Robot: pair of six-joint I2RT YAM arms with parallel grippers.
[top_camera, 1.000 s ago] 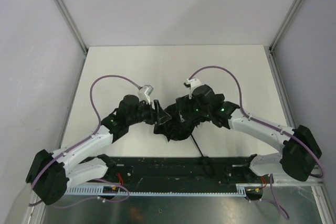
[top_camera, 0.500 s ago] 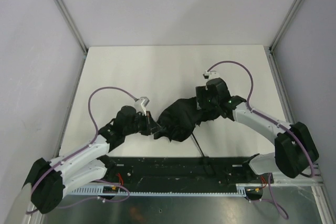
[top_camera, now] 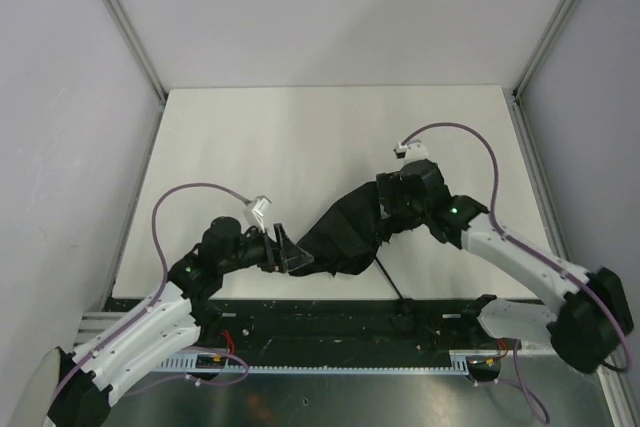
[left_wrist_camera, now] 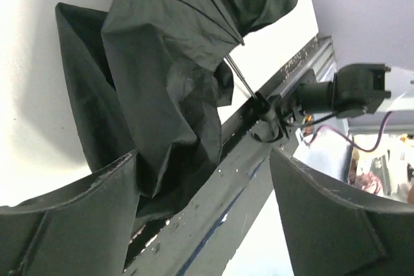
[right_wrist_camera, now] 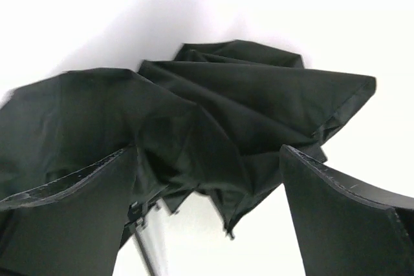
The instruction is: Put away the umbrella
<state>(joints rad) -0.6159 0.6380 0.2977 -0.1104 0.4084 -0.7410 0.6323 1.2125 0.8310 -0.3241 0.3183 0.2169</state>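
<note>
The black umbrella (top_camera: 345,232) lies crumpled and partly folded on the white table, and its thin shaft (top_camera: 390,282) points to the near edge. My left gripper (top_camera: 287,252) is open at the umbrella's left end. In the left wrist view the gripper (left_wrist_camera: 204,218) holds nothing, and the umbrella fabric (left_wrist_camera: 162,82) hangs by its left finger (left_wrist_camera: 65,224). My right gripper (top_camera: 384,215) is open over the umbrella's right end. In the right wrist view the gripper (right_wrist_camera: 207,211) is empty and spread wide, with the umbrella's folds (right_wrist_camera: 226,114) just ahead of it.
A black rail (top_camera: 330,319) runs along the table's near edge and also shows in the left wrist view (left_wrist_camera: 213,192). Grey walls with metal posts (top_camera: 120,17) enclose the table on three sides. The white table surface (top_camera: 330,137) stretches behind the umbrella.
Both grippers were together on the umbrella's middle. They have drawn apart, the left one to the near left and the right one to the right. The umbrella now lies stretched out longer.
</note>
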